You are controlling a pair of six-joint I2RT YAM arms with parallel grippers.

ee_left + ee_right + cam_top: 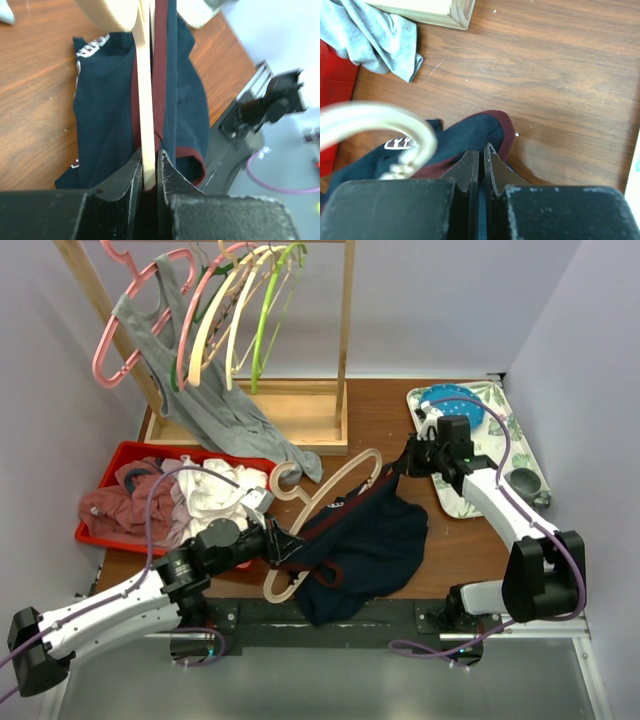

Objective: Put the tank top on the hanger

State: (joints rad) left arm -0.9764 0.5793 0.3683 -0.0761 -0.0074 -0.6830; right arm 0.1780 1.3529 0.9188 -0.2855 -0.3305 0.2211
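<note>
The tan hanger (340,480) lies tilted at mid-table, its hook (283,480) toward the red bin. The dark navy tank top (385,540) with dark red trim hangs from it, bunched toward the front edge. My left gripper (287,546) is shut on the hanger's thin bar (145,100), with the red-trimmed strap (161,75) right beside the bar; its jaws (149,167) pinch the bar. My right gripper (405,466) is shut on a red-trimmed edge of the tank top (475,131), held just above the table; the rounded end of the hanger's arm (400,122) shows blurred at the left.
A red bin (125,455) of clothes sits at the left. A wooden rack (345,350) at the back holds pink, yellow and green hangers and a grey tank top (215,415). A patterned tray (505,455) with a blue plate (452,403) stands at the right.
</note>
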